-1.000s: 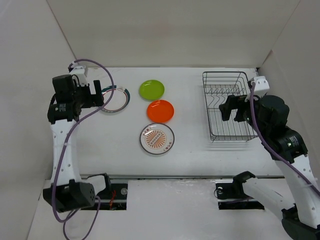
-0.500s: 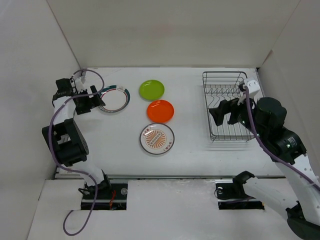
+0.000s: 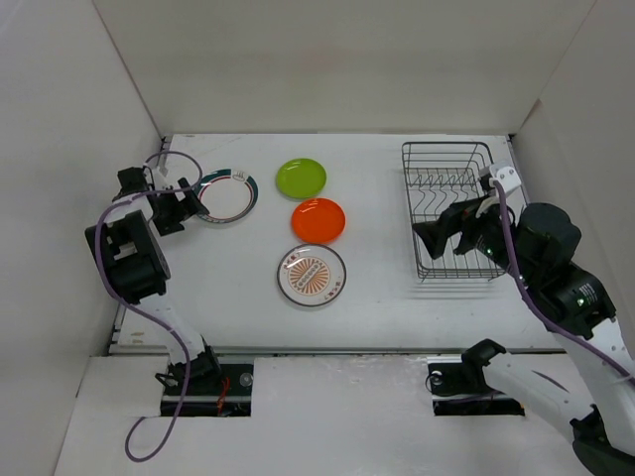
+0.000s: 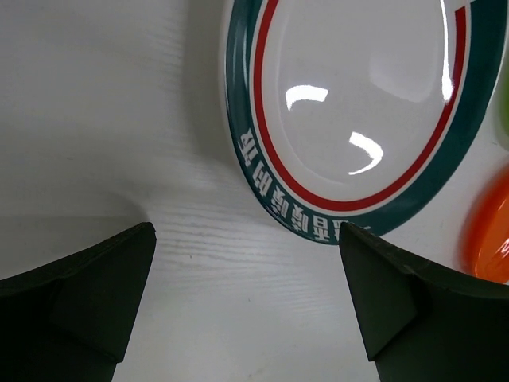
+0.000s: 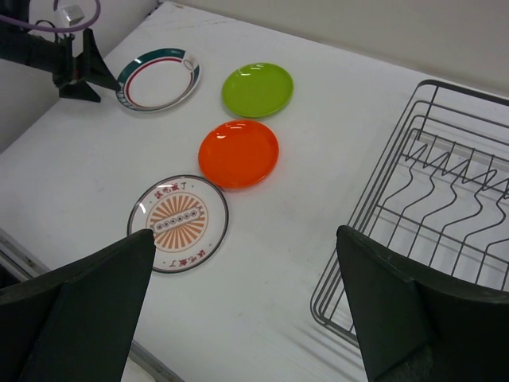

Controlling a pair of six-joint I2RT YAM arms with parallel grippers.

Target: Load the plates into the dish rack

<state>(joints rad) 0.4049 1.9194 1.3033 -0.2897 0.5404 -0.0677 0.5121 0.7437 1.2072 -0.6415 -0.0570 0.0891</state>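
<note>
Since all four plates lie flat on the white table (image 3: 377,297) and the dish rack (image 5: 445,187) holds none, the loading looks to be at its very start. Nearest the front edge is the white plate with the orange sunburst pattern (image 3: 313,276); just beyond it, close but apart, lies the plain orange plate (image 3: 318,220). At about that depth on the right, the right gripper (image 3: 448,230) hangs over the left side of the rack, jaws spread wide and holding nothing; I judge it is standing by to receive or steady a plate rather than reaching. The rack is a rectangular basket of thin dark wire with wavy upright dividers, which should keep a plate on edge only if it drops between two of them. Farther back on the left, the left gripper (image 4: 246,237) is low over the table, fingers apart and empty, facing the edge of the white plate with the teal rim (image 4: 358,103); so slanted an approach suggests it means to work a finger under the shallow lip, though the tips are short of it. This plate is glossy, with sharp highlights, a red inner ring and white lettering in the teal band; it looks like hard, smooth plastic and may slide when nudged. Farthest is the lime green plate (image 3: 301,178), just beyond the orange one
</note>
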